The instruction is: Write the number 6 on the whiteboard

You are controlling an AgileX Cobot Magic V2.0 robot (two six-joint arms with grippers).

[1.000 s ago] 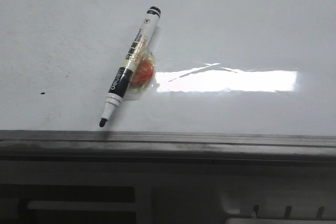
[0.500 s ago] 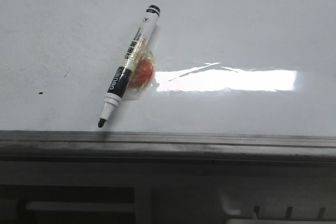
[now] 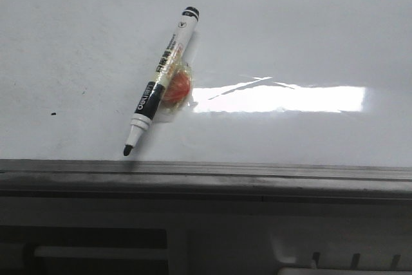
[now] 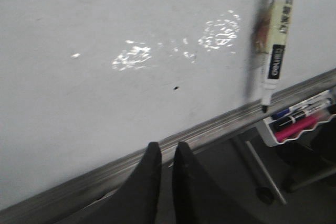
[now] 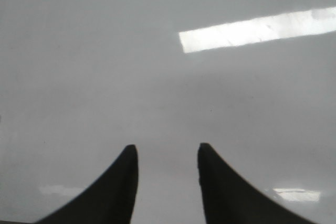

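Lying uncapped on the blank whiteboard (image 3: pixel 290 37), the marker (image 3: pixel 159 82) waited ungrasped, no 6 drawn, while the left gripper (image 4: pixel 166 156) stayed nearly pinched and empty, the right gripper (image 5: pixel 167 160) parted, so picking it up seemingly came next.

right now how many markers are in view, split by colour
black marker: 2, one stuck on the whiteboard at, one in the tray at
blue marker: 1, in the tray
pink marker: 1, in the tray
total: 4
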